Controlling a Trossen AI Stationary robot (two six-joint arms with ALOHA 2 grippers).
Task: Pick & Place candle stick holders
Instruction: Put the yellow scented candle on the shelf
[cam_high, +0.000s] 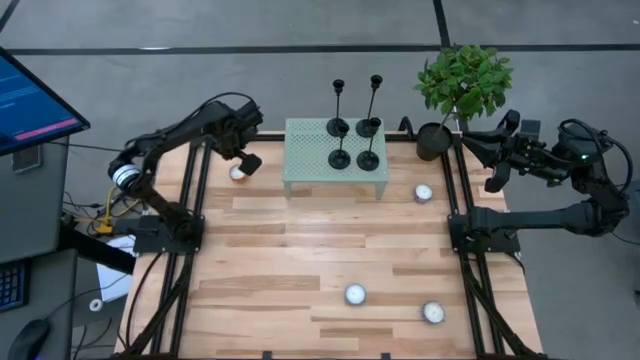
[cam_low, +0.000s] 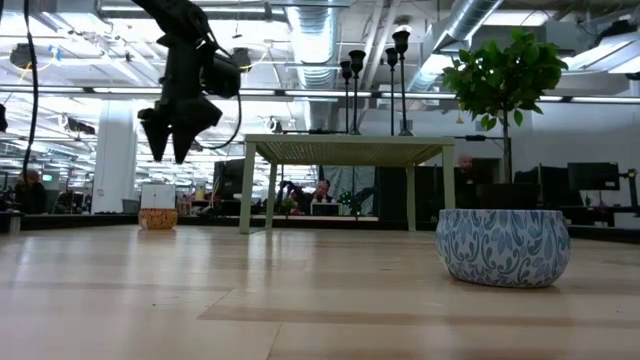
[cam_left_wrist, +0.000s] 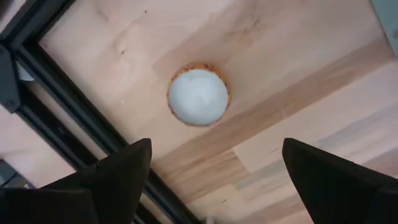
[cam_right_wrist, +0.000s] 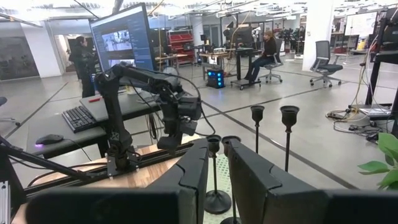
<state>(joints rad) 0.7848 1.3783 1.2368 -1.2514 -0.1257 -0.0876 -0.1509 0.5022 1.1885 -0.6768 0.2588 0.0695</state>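
Four black candle stick holders (cam_high: 353, 143) stand on their round bases on a small green perforated stand (cam_high: 310, 150) at the table's far middle. The two tall ones (cam_high: 339, 90) are on the far side and the two short ones (cam_high: 340, 158) on the near side. They also show in the low view (cam_low: 375, 60) and the right wrist view (cam_right_wrist: 256, 115). My left gripper (cam_high: 245, 165) is open and points down above a small round candle cup (cam_left_wrist: 198, 96), left of the stand, clear of it (cam_low: 168, 155). My right gripper (cam_high: 488, 165) is shut and empty at the far right, beside the plant pot, pointing toward the stand (cam_right_wrist: 217, 146).
A potted plant (cam_high: 462, 80) in a black pot (cam_high: 433, 140) stands at the stand's right. Small round candle cups lie at the right (cam_high: 423, 192) and near the front edge (cam_high: 355, 294) (cam_high: 433, 312); one patterned cup shows close in the low view (cam_low: 503, 245). A monitor (cam_high: 30, 100) stands off the table's left.
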